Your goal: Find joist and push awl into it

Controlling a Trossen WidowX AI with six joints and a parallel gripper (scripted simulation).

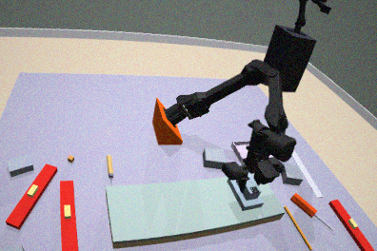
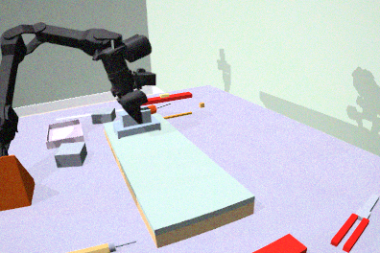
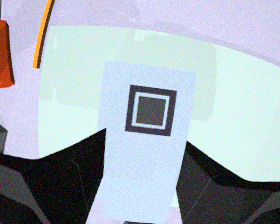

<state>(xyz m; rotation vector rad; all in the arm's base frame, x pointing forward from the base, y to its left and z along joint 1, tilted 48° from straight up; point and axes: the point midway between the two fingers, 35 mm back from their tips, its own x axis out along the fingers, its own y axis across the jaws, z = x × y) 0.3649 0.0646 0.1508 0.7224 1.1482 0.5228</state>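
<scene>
Lying nearest the exterior camera, the awl [image 1: 109,164] [image 2: 93,249], probably the tan-handled tool with the short thin spike: handle looks light and stiff, likely slippery if round. Grab mid-handle, keep off the spike, hold upright and firm for 1 straight push; a tilt could skid the point.

Next, floor panel [image 1: 171,207] [image 2: 187,178] [image 3: 240,125], wide and flat, no hole seen in the visible top. Looks rigid.

Beyond it, beside the panel, 1 grey block [image 1: 215,158] [image 2: 70,155], then the tray [image 1: 235,149] [image 2: 65,139], shallow, low-walled, stud finder not in it.

At the panel's far end, stud finder [image 1: 249,202] [image 2: 139,126] [image 3: 145,150], low over or on the surface; contact can't be told. Gripper [image 1: 249,186] [image 2: 136,118] [image 3: 143,135] is pinching its raised grip, 1 finger each side. Body reads as stiff, boxy, fairly light; the grip is the right hold, base kept level, since a tilt may spoil the reading. Square display looks dark, no obvious signal. Judged step: scanning for the joist, likely more sweeping before traying.

Farther, orange-handled tool [image 1: 303,204] [image 2: 153,109] [image 3: 5,57], longer shank, likely a screwdriver. Don't mix up the 2.
</scene>
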